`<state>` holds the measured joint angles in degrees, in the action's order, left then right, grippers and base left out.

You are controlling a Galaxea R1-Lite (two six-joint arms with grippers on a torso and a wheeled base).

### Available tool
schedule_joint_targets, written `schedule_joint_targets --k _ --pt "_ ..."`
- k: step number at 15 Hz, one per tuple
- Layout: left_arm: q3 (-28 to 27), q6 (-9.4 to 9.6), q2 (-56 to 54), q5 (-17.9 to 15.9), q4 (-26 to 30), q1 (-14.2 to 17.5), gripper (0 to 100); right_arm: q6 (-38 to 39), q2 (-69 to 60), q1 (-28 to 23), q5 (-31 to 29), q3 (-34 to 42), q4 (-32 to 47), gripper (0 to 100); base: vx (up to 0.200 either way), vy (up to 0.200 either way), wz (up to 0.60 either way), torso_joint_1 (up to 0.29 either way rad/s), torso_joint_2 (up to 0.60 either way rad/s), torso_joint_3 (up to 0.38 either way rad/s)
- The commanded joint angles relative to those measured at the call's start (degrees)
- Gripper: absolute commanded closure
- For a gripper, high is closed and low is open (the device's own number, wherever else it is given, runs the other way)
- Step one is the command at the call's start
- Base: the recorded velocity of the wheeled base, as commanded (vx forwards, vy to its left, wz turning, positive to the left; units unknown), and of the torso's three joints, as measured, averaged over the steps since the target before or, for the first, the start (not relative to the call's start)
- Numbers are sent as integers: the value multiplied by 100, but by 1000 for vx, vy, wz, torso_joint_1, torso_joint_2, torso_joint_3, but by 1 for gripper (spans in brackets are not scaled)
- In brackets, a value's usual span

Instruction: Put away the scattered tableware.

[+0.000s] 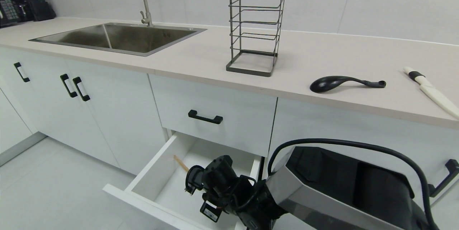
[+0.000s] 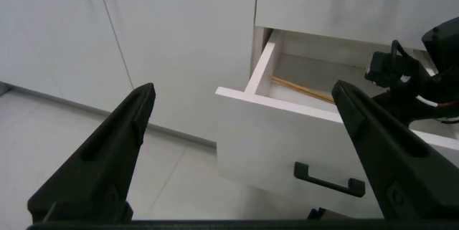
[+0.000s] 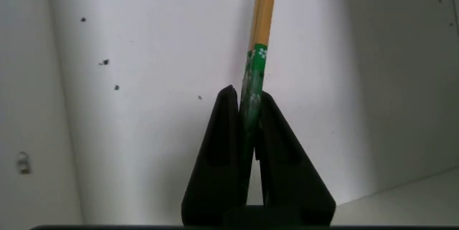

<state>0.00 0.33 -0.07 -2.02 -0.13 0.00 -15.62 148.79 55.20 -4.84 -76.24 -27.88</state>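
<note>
One claw's busy: the right claw (image 3: 247, 104) is clenched on the chopsticks (image 3: 262, 15) inside the open drawer (image 1: 155, 167). They point straight out ahead of it. The left claw (image 2: 244, 90) gapes outside.

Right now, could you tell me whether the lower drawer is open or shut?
Open. The drawer stands pulled out from the cabinet front, its white interior exposed, and the right gripper holds a chopstick inside it.

No legible text, no numbers, no signs
</note>
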Motion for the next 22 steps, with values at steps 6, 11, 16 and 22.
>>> schedule_joint_targets --k 6,11,16,22 --pt "0 2 7 0 -4 0 0 -20 -315 79 -70 -128 -104 0 0 0 0 0 0 0" --pt "0 2 7 0 -4 0 0 -82 -1001 219 -87 -75 -332 0 0 0 0 0 0 0" --pt "0 2 7 0 -4 0 0 -354 -1106 342 -87 118 -684 0 0 0 0 0 0 0" --pt "0 2 7 0 -4 0 0 -363 -1106 369 -193 145 -701 0 0 0 0 0 0 0"
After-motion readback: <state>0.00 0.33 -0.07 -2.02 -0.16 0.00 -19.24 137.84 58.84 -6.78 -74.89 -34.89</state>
